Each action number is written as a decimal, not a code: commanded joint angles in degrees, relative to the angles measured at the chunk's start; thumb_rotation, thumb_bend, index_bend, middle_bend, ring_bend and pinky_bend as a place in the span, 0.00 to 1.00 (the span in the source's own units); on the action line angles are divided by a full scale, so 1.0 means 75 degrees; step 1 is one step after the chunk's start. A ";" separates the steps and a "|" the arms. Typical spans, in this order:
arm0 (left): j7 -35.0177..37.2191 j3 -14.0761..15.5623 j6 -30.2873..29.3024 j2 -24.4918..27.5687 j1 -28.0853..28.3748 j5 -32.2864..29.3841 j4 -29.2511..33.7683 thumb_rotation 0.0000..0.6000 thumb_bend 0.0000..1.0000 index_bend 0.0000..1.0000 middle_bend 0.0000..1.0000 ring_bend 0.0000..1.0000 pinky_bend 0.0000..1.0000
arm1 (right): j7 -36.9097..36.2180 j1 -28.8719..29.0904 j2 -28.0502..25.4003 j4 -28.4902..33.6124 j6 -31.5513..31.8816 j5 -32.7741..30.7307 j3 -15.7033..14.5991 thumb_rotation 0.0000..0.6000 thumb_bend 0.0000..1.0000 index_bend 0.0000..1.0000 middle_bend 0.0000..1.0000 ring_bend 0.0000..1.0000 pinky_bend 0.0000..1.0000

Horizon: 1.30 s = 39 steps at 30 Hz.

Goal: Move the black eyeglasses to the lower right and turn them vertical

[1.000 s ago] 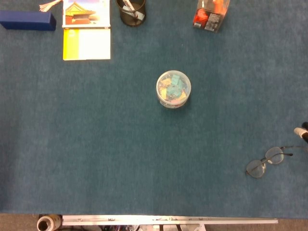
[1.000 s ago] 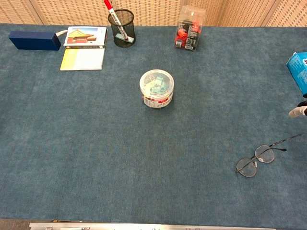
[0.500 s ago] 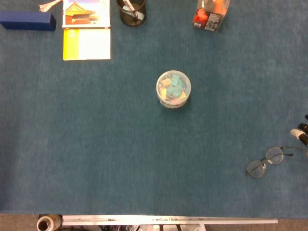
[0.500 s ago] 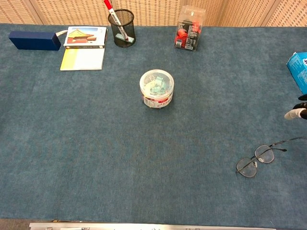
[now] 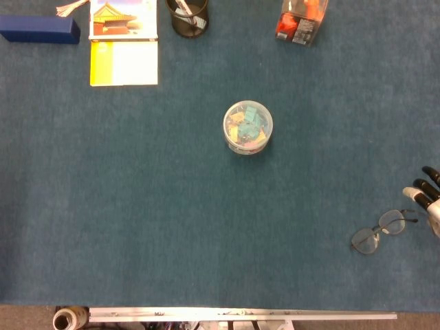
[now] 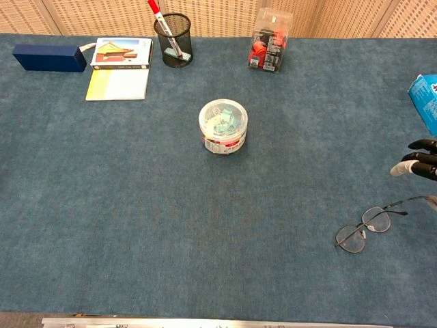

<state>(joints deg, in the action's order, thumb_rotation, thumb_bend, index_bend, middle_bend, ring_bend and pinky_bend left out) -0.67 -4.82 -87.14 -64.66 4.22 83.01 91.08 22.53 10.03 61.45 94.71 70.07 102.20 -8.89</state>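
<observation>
The black thin-framed eyeglasses [image 5: 380,230] lie open on the blue table cover at the lower right, their lenses set on a slant and their arms pointing right. In the chest view the eyeglasses [image 6: 364,230] sit the same way. My right hand [image 5: 428,198] reaches in from the right edge, just above and to the right of the frame's arms, with its fingers spread and nothing in them. The chest view shows only the tips of the right hand [image 6: 418,162], the thumb at the tip of one of the glasses' arms. My left hand is out of sight.
A clear tub of coloured clips [image 5: 247,128] stands mid-table. Along the far edge are a dark blue box [image 5: 39,29], a yellow booklet [image 5: 124,62], a mesh pen cup [image 5: 188,17] and a clear box of red items [image 5: 300,20]. A blue carton [image 6: 427,101] sits at the right edge.
My right hand has come further in from the right edge, leftward and down toward the glasses, with more fingers showing. The glasses have not moved.
</observation>
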 commanded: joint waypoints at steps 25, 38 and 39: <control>-0.0056 0.0009 0.0019 -0.0023 0.0014 0.0007 -0.0002 1.00 0.38 0.48 0.54 0.39 0.53 | -0.0241 -0.0130 -0.0192 0.0133 0.0440 0.0121 -0.0013 1.00 0.40 0.28 0.28 0.14 0.25; 0.0008 0.0006 0.0011 0.0000 0.0008 0.0008 0.0000 1.00 0.38 0.47 0.54 0.40 0.53 | -0.0254 -0.0007 0.0075 0.0169 0.0374 0.0187 0.0088 1.00 0.40 0.28 0.28 0.14 0.25; 0.0013 0.0007 0.0013 0.0000 0.0006 0.0004 -0.0004 1.00 0.38 0.47 0.54 0.40 0.53 | -0.0290 -0.0009 0.0055 0.0176 0.0382 0.0201 0.0071 1.00 0.40 0.28 0.28 0.14 0.25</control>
<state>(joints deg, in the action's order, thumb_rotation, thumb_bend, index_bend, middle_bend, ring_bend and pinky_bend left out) -0.57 -4.77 -87.04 -64.66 4.27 83.03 91.05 20.45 9.96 61.92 95.98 72.90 103.63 -8.29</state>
